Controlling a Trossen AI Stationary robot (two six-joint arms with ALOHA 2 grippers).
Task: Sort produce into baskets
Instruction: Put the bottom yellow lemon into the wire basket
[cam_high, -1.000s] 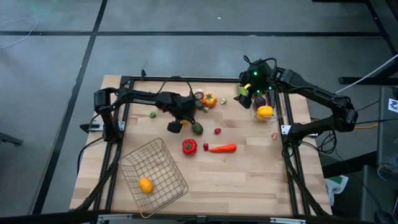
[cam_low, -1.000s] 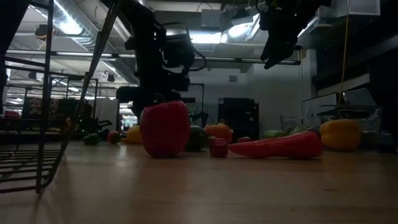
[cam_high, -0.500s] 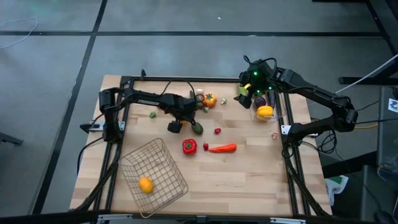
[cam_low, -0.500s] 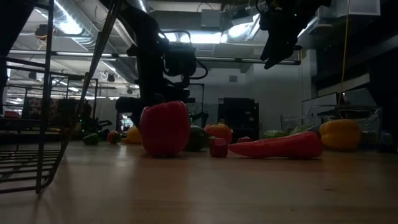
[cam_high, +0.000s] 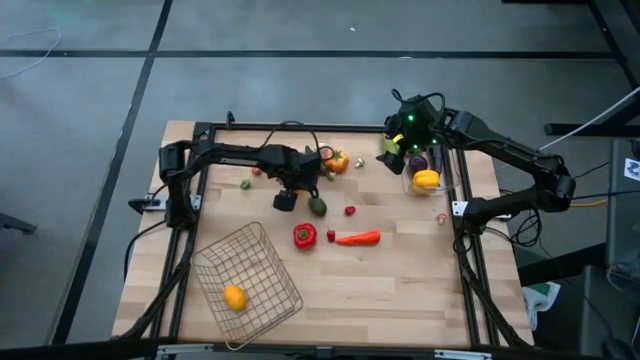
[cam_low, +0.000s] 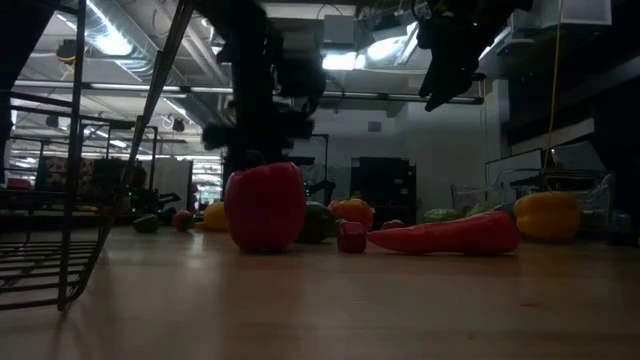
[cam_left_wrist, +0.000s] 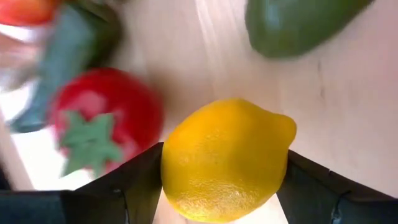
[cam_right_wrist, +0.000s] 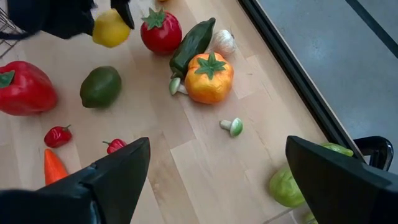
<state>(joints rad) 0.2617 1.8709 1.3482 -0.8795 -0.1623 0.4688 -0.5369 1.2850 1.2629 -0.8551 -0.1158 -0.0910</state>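
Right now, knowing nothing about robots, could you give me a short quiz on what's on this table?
1. True or false: the right gripper is shut.
2. What sits between the fingers of the left gripper? A) lemon B) carrot C) tomato
3. How many pieces lie in the wire basket?

Key: 1 false, it is open. 2 A, the lemon. 3 one.

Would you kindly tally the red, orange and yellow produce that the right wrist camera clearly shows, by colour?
Red: 4, round red tomato, big red bell pepper, two tiny red chillies
Orange: 2, small orange bell pepper, orange carrot
Yellow: 1, yellow lemon
Total: 7
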